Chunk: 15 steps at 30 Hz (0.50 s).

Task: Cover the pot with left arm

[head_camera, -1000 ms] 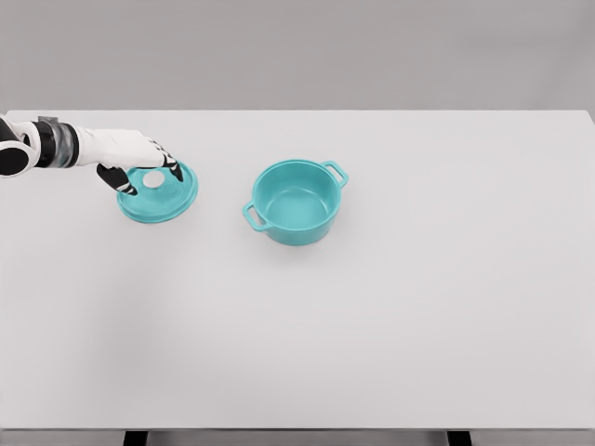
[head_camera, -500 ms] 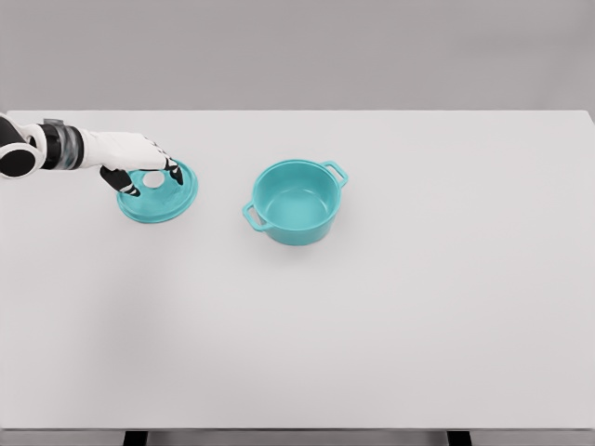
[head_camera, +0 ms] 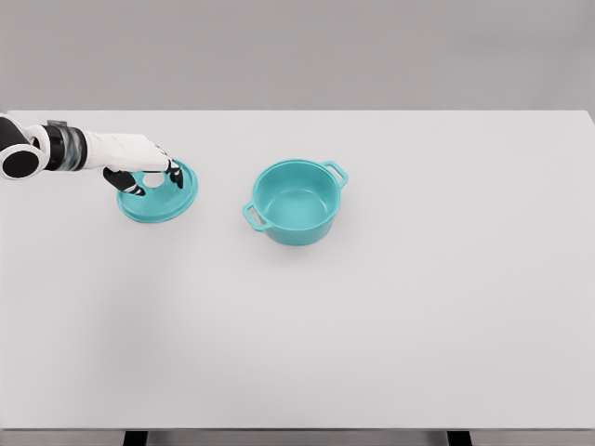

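White worktop [head_camera: 372, 325] lies bare across the near half. Further back, in the middle, the teal pot [head_camera: 296, 202] stands open and uncovered, with nothing in it. Well apart to its left the teal lid [head_camera: 158, 191] lies flat on the worktop. The left hand [head_camera: 139, 164] is over it, fingers curled down around the white knob [head_camera: 153, 179], though a firm grip cannot be confirmed. By this view the task is barely begun: lifting, carrying across and setting the lid down all remain.
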{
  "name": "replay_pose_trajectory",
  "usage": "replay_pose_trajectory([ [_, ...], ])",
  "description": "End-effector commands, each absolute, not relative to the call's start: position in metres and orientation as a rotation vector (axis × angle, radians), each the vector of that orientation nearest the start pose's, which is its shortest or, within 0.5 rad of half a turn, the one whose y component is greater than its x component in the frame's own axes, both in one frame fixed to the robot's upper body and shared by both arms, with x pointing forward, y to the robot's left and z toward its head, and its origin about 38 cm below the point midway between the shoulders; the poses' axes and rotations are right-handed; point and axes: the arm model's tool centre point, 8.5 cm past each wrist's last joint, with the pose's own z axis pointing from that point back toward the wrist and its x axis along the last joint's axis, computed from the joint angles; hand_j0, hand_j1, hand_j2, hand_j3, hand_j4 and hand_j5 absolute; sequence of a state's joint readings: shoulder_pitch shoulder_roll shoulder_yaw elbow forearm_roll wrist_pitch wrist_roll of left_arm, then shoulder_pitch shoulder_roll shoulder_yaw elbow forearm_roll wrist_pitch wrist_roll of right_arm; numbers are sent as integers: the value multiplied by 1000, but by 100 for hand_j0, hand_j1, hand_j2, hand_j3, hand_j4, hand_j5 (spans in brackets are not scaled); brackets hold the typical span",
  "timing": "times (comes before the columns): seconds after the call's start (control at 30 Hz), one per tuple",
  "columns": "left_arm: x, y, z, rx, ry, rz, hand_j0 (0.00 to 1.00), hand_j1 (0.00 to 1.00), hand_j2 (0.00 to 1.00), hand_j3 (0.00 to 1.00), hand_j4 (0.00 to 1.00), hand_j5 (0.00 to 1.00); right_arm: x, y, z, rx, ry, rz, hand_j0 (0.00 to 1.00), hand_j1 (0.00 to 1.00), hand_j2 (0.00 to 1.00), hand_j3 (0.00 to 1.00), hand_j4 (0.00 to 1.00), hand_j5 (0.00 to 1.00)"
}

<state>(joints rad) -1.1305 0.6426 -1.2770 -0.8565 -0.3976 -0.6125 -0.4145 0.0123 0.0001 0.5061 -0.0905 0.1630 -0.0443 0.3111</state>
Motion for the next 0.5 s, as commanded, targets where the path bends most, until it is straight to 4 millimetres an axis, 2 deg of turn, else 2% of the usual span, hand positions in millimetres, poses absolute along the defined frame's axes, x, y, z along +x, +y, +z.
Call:
replay_pose_trajectory([
  [0.0,525,306,178,438,-993,-2214,64,64,64,64,64,64,8,-233,-262,250,13,681,100,100,100,100,100,100],
  [0.3,525,304,177,434,-995,-2216,55,55,55,55,55,55,8,-233,-262,250,13,681,100,100,100,100,100,100],
  [0.47,525,305,178,435,-995,-2216,54,54,54,54,54,54,8,-233,-262,250,13,681,100,100,100,100,100,100],
])
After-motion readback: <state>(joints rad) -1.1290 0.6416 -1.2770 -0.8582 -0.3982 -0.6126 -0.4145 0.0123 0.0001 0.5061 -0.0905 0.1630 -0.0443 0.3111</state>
